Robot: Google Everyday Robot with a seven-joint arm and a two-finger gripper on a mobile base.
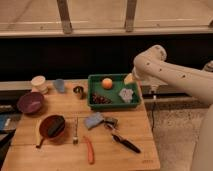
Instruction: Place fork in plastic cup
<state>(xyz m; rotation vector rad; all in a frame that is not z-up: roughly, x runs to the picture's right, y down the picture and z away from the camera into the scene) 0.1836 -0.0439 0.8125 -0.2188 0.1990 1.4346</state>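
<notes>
Seems the reaching step: claw point(136, 79) beside the green tray point(114, 77), state impossible to tell, fork point(75, 131) flat on the table point(140, 146) by the red bowl point(43, 126); needs next a reach down onto it.

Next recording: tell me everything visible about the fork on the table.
The fork is slender, straight and dull grey, metal by its look. It lies flat on the wooden table, lengthwise toward the near edge, just right of the red bowl and left of the blue cloth, touching neither as far as shows. Its tines cannot be made out. The hand hangs beyond the right side of the green tray, well away from the fork.
</notes>
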